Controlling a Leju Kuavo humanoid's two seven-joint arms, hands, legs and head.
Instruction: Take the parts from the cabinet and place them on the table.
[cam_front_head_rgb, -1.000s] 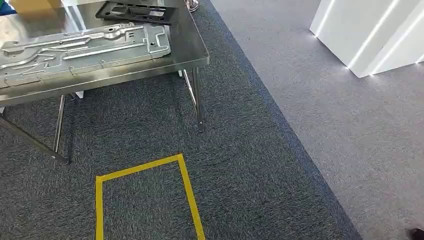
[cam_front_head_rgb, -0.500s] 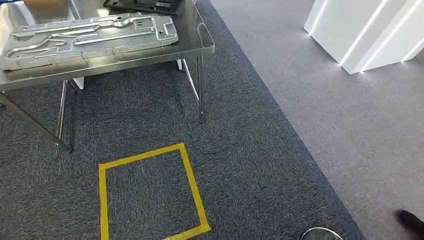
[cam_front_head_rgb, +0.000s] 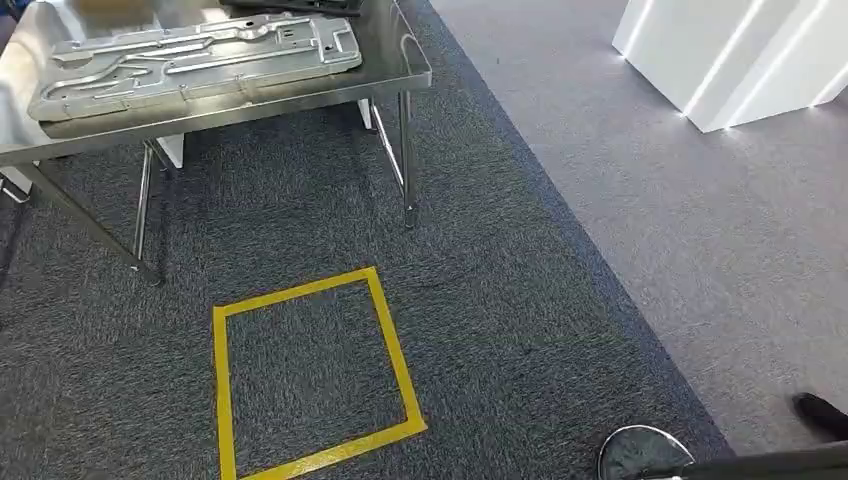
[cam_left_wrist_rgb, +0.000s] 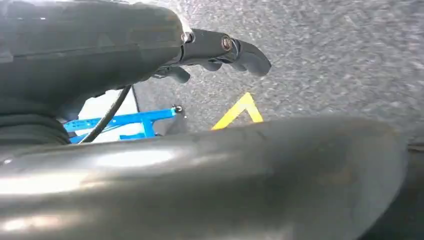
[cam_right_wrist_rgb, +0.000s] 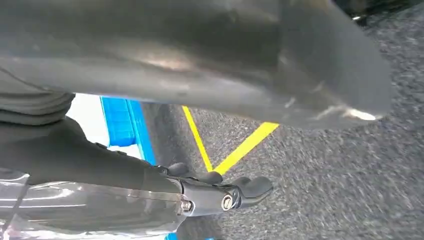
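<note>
In the head view, a steel bench (cam_front_head_rgb: 395, 55) is being seen on dark grey carpet (cam_front_head_rgb: 500, 330), carrying a stamped metal part (cam_front_head_rgb: 200, 55). A yellow tape square (cam_front_head_rgb: 310, 375) is lying nearer. Paler carpet (cam_front_head_rgb: 700, 230) and a white cabinet (cam_front_head_rgb: 740, 55) are lying rightward.

In the left wrist view, the left hand (cam_left_wrist_rgb: 220, 50) is being shown over carpet, nothing visibly gripped; its state cannot be told.

In the right wrist view, the right hand (cam_right_wrist_rgb: 220, 192) is being shown beside tape; its state cannot be told.

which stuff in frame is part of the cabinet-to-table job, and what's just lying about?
Job:
- steel table
- silver stamped metal part lying on it
- dark part at the table's far edge

Lying about:
- yellow tape square on the carpet
- white lit structure
- dark shoe
</note>
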